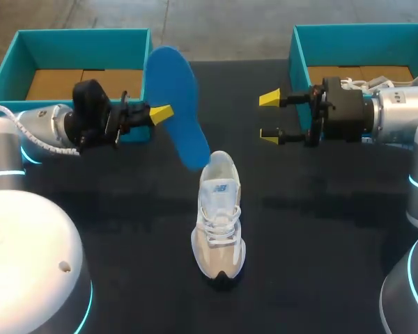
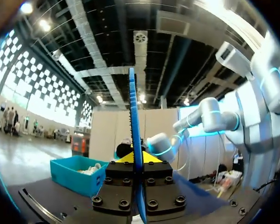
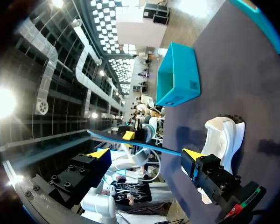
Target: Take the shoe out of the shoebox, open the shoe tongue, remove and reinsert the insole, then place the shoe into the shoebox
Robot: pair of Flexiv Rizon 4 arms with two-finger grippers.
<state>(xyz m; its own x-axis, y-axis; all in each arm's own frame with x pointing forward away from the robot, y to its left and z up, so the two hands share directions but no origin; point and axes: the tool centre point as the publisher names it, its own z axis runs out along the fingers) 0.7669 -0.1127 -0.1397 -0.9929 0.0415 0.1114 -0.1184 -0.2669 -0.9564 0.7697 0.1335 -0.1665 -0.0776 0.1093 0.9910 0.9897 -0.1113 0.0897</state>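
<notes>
Clamped between the yellow tips of my left pincer (image 1: 161,113) is the blue insole (image 1: 175,104), gripped at about mid-length on its flat faces. In the left wrist view I see the insole (image 2: 133,140) edge-on, a thin blue blade rising straight up out of the shut fingers of that pincer (image 2: 133,157). From the head view its upper end stands in front of the near right corner of the left shoebox (image 1: 70,36). Its lower end slants down to the heel of the shoe (image 1: 219,216), though I cannot tell whether the two touch. The shoe stands upright on its sole near the middle of the black table (image 1: 320,229), toe toward me. It lies nearer to me than either pincer and roughly between them. My right pincer (image 1: 270,117) hangs just in front of the right shoebox (image 1: 362,31), spread wide with nothing in it, tips pointing across at the insole but well apart from it. In the right wrist view the insole (image 3: 130,142) runs as a thin blue line ahead of the spread fingers of the right pincer (image 3: 147,154). The shoe (image 3: 224,135) sits on the table just beyond one finger, and the left shoebox (image 3: 179,74) lies farther off.
</notes>
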